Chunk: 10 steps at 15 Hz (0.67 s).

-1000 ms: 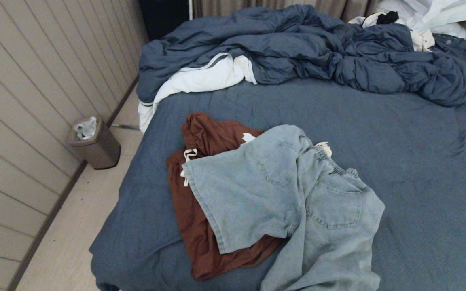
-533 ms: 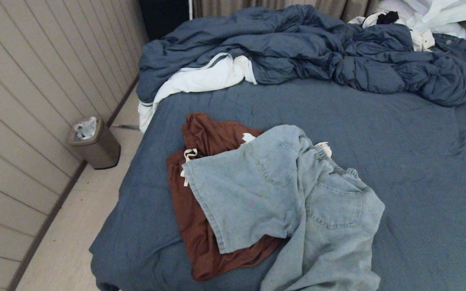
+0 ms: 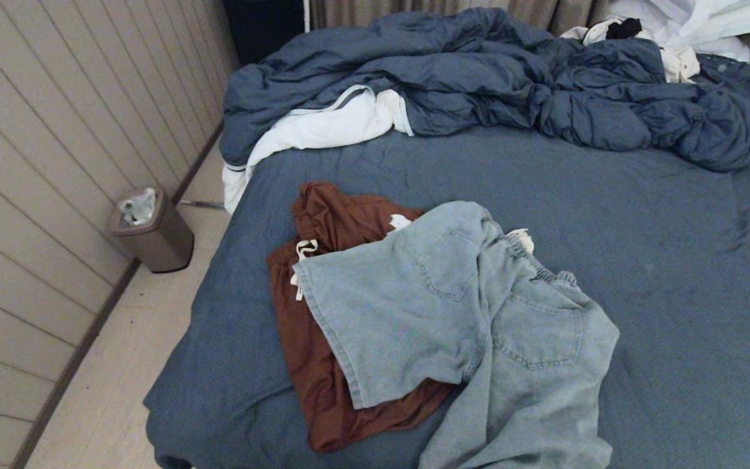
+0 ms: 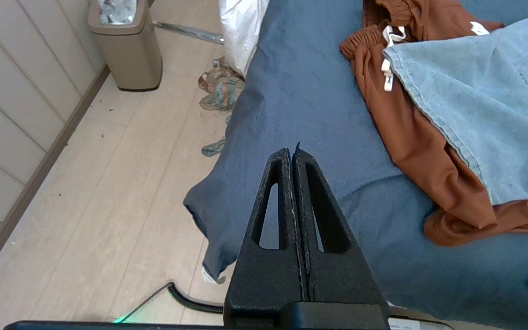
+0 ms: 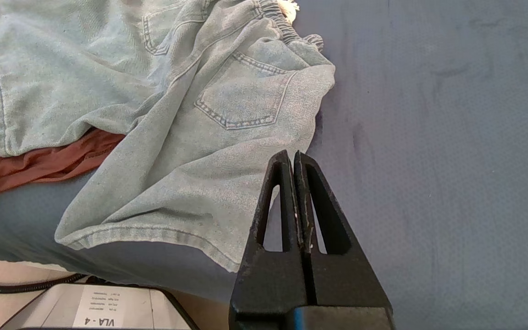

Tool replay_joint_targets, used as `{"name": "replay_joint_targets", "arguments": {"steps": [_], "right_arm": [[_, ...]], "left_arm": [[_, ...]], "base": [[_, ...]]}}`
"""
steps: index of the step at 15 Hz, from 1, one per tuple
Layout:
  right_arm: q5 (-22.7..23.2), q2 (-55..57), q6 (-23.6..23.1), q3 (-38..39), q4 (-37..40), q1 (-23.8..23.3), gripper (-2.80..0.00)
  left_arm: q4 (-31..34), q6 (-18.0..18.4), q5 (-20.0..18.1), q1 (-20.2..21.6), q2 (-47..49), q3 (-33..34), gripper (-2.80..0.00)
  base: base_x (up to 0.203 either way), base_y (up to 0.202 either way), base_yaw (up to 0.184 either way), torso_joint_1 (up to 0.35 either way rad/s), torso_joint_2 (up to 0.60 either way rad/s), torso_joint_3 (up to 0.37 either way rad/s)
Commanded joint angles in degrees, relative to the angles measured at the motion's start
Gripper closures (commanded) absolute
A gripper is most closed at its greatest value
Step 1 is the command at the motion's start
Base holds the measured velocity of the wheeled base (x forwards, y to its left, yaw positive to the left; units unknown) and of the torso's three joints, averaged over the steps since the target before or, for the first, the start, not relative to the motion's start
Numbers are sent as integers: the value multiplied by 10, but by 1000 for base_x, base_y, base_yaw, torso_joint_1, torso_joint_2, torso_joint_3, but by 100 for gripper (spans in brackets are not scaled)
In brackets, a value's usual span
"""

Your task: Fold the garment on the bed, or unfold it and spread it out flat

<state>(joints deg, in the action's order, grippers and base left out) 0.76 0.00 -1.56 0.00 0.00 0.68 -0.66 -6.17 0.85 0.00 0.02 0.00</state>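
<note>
Light-blue denim shorts [image 3: 453,319] lie rumpled on the bed [image 3: 642,260], back pockets up, one leg reaching the near edge. They partly cover rust-brown shorts [image 3: 323,228] with a white drawstring. Neither arm shows in the head view. My left gripper [image 4: 292,151] is shut and empty, hovering above the bed's near left corner, left of the brown shorts [image 4: 410,133]. My right gripper [image 5: 293,156] is shut and empty, held over the sheet just right of the denim shorts [image 5: 190,137].
A crumpled blue duvet [image 3: 492,85] with white lining lies across the far side of the bed, with white clothes [image 3: 687,26] behind it. A bin [image 3: 153,231] stands on the floor by the panelled wall on the left. A rag [image 4: 220,87] lies on the floor.
</note>
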Motion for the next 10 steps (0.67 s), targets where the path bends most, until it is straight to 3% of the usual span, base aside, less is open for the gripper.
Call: {"name": "replay_joint_targets", "arguments": {"steps": [1,10], "right_arm": [[0,0,0,0,0,0,0],[0,0,0,0,0,0,0]], "left_arm": [[0,-1,0,0,0,0,0],[0,-1,0,0,0,0,0]], "base": [[0,0,0,0,0,0],[0,0,0,0,0,0]]}}
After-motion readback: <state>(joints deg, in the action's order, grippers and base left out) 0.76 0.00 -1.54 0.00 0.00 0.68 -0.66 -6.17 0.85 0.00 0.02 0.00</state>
